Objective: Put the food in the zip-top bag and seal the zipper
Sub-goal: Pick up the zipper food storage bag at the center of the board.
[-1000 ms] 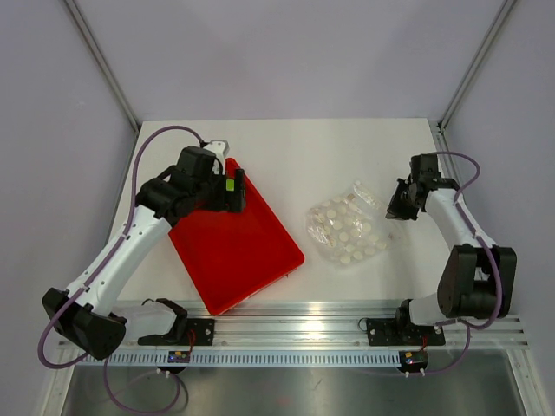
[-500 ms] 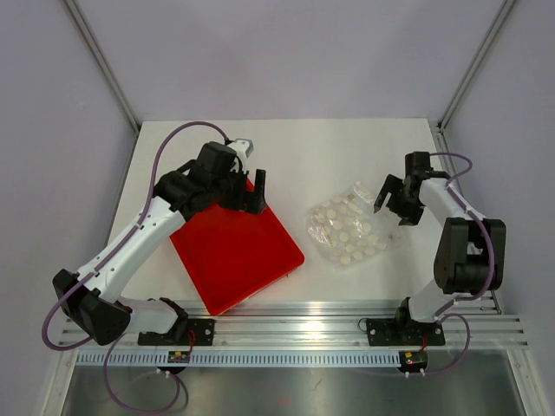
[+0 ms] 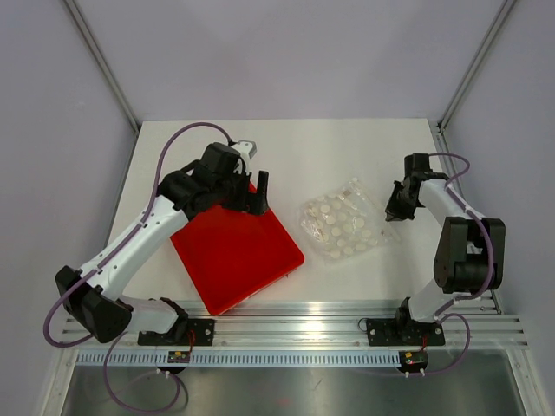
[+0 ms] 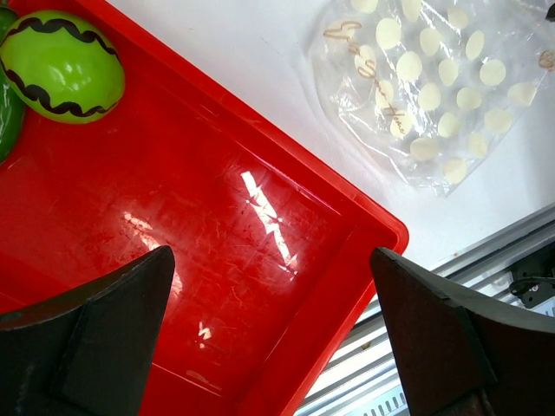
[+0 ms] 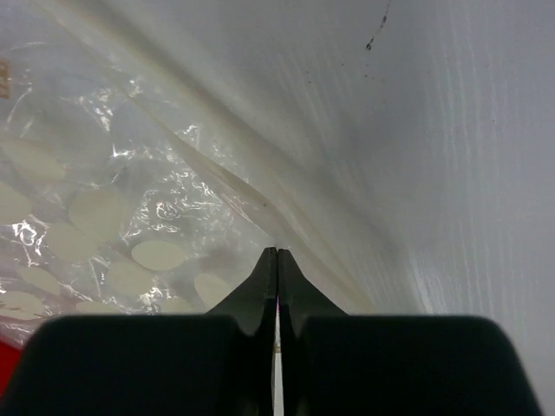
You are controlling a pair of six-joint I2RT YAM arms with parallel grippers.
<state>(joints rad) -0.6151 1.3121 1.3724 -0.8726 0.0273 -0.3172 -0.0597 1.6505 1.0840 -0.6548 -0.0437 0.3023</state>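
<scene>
On my left, the left gripper hung wide open over the red tray's far corner, grasping nothing. The lime-green ball sat in that corner beside the dark green pod. The zip-top bag lay just right of the tray. At its right edge the right gripper was clenched tip to tip; I couldn't tell whether it pinched film.
</scene>
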